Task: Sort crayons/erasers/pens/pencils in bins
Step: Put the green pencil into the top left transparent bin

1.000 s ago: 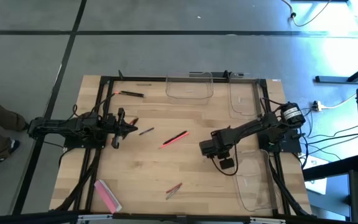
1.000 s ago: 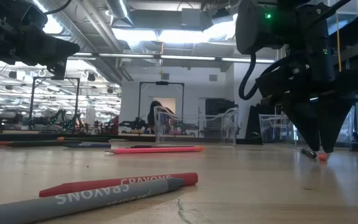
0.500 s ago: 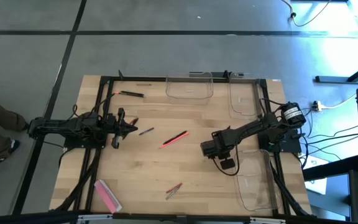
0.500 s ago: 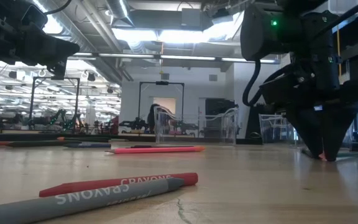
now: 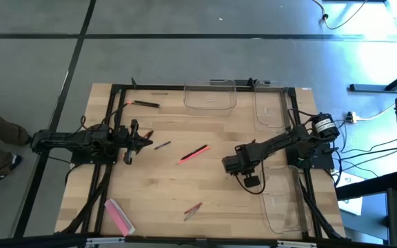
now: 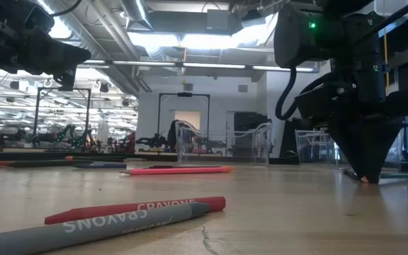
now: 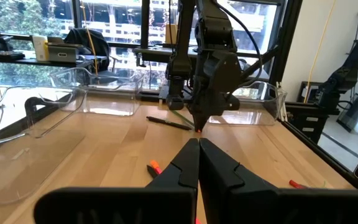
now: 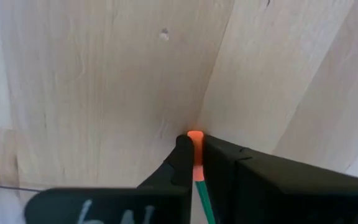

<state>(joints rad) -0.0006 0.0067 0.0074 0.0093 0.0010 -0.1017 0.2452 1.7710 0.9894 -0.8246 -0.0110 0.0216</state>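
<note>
My right gripper (image 5: 251, 182) points down at the table's right middle, shut on a thin green pencil with an orange end (image 8: 194, 138); it also shows in the low view (image 6: 365, 176). My left gripper (image 5: 148, 142) is shut and empty, held level above the table's left middle (image 7: 199, 147). The pink eraser (image 5: 119, 215) lies flat near the front left corner. Three clear bins stand at the far middle (image 5: 210, 95), the far right (image 5: 271, 107) and the near right (image 5: 283, 200). A red-pink pencil (image 5: 193, 153) and two crayons (image 5: 192, 210) lie on the wood. My right gripper pinches the pencil just behind its orange end (image 8: 195, 155) between its two fingertips. The fingers come from above, pointing down. The green shaft (image 8: 202, 202) runs back between the fingers. The orange end sits right at the table top (image 6: 364, 180); whether it touches, I cannot tell.
A black pen (image 5: 145, 104) lies at the far left, and a grey stick (image 5: 161, 145) and an orange crayon (image 5: 149, 134) lie by my left gripper. Black frame bars (image 5: 112, 165) run along the table's sides. A black pencil and the red-pink pencil lie between the arms.
My right gripper has sunk a little and closed on the pencil's orange end close to the table top.
</note>
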